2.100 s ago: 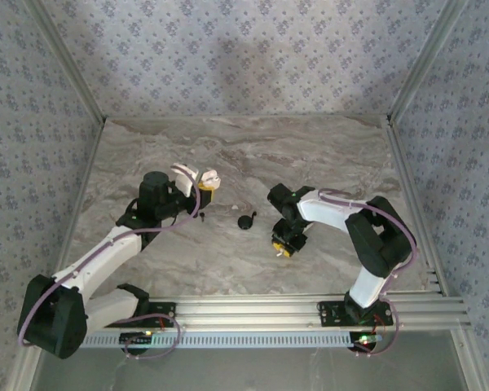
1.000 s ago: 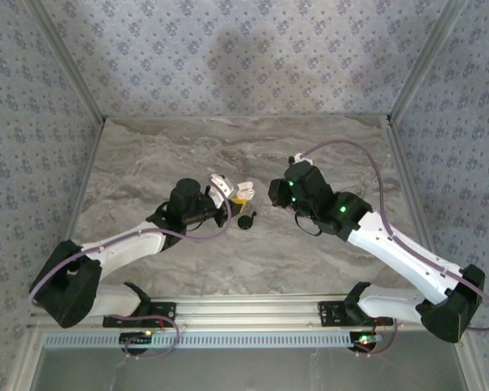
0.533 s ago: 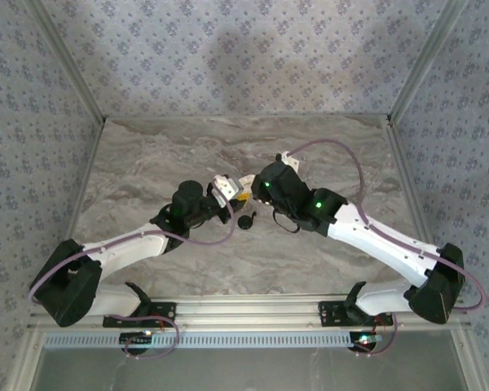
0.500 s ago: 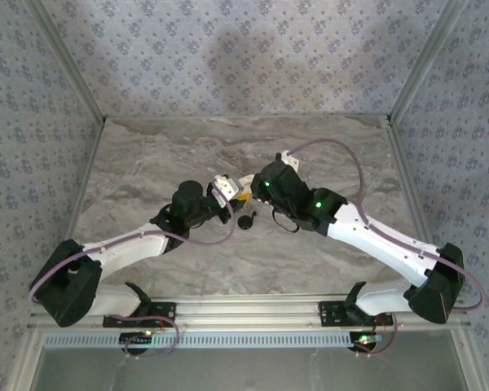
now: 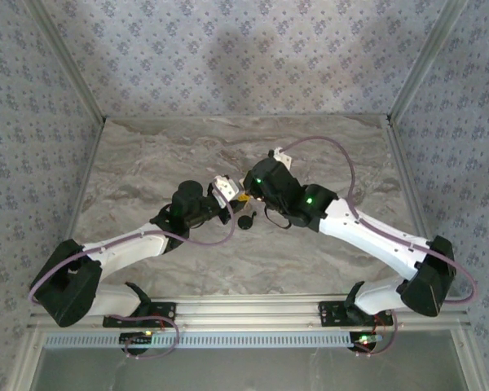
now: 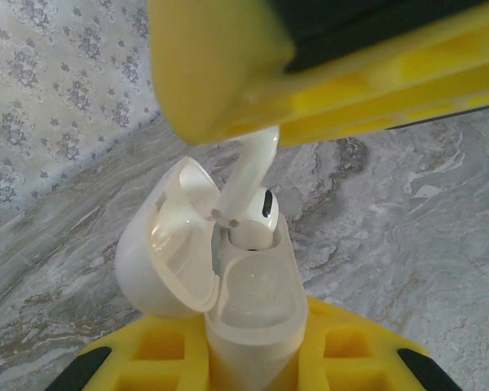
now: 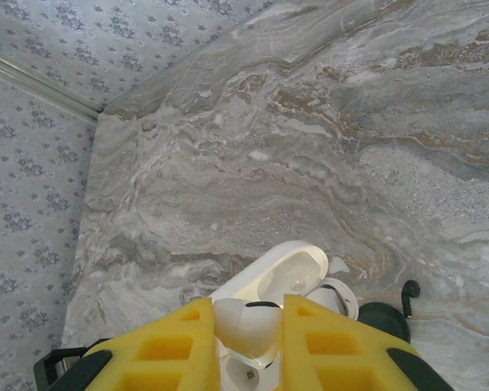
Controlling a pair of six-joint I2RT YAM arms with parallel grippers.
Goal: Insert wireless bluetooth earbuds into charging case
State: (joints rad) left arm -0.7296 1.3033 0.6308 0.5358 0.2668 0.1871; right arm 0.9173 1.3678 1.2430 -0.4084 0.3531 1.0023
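My left gripper [image 6: 257, 362] is shut on the white charging case [image 6: 257, 318], held upright with its lid [image 6: 167, 244] swung open to the left. A white earbud [image 6: 253, 191] hangs by its head from the right gripper's yellow fingers [image 6: 326, 73], its stem tip over the mouth of the case. In the right wrist view my right gripper [image 7: 246, 338] is shut on the earbud [image 7: 246, 326], with the open charging case [image 7: 269, 277] just beyond it. From the top, the left gripper [image 5: 228, 194] and right gripper [image 5: 244, 192] meet at mid-table.
A black round object with a short stem [image 5: 246, 221] lies on the marble table [image 5: 326, 155] just in front of the two grippers; it is also the black round object [image 7: 383, 318] in the right wrist view. Patterned walls and metal rails enclose the table.
The right arm has swung left and brought the earbud over the open case. The left gripper has shifted right with the case, then held still.
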